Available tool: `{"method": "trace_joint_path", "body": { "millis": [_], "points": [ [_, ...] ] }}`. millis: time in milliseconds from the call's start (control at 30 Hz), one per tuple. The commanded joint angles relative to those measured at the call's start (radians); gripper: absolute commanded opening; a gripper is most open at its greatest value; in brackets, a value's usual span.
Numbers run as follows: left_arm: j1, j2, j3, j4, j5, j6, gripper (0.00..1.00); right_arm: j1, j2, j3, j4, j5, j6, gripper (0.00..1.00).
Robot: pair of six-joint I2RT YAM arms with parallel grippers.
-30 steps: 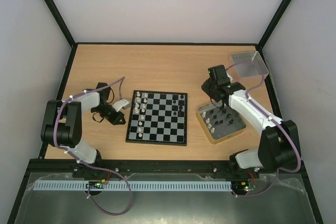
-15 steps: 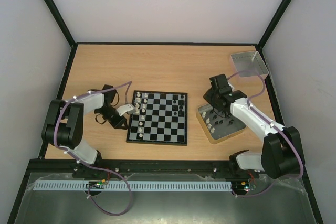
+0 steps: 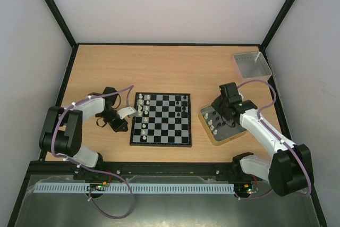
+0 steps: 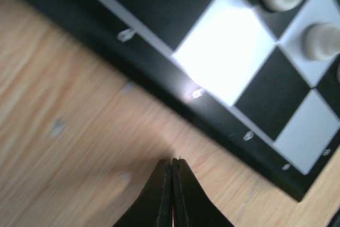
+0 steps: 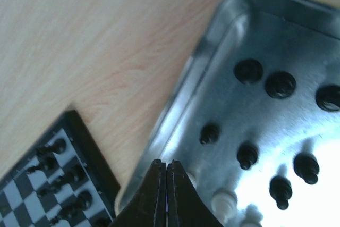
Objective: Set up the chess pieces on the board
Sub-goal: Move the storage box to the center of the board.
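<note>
In the top view the left claw (image 3: 129, 111) sits pinched shut just off the left edge of the board (image 3: 161, 131), close beside the whitish chess pieces (image 3: 141, 108). The black pieces (image 3: 183, 108) stand across the board from it. The right claw (image 3: 221, 115), also closed, hangs over the gold tin (image 3: 226, 139), and the grey tray (image 3: 253, 64) lies well beyond it on the counter (image 3: 170, 67). In the left wrist view the fingers meet with nothing between them, above bare wood. The board's dark border runs just ahead, and two whitish pieces stand farther ahead to the right. In the right wrist view the tips press together empty over the tin's rim. Black pieces stand ahead and right, a whitish one is just right, and the board's corner is to the left.
</note>
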Motion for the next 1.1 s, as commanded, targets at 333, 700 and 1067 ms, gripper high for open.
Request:
{"method": "trace_joint_path", "body": {
  "millis": [333, 700, 1067],
  "points": [
    [0.167, -0.103, -0.015, 0.053, -0.081, -0.006, 0.47, -0.002, -0.089, -0.064, -0.076, -0.085, -0.067, 0.02],
    [0.186, -0.130, -0.024, 0.093, -0.066, -0.050, 0.70, 0.020, 0.021, -0.045, 0.003, -0.158, -0.132, 0.02],
    [0.187, -0.122, -0.017, 0.111, -0.044, -0.083, 0.70, 0.064, 0.111, -0.009, 0.039, -0.166, -0.170, 0.02]
  ]
}}
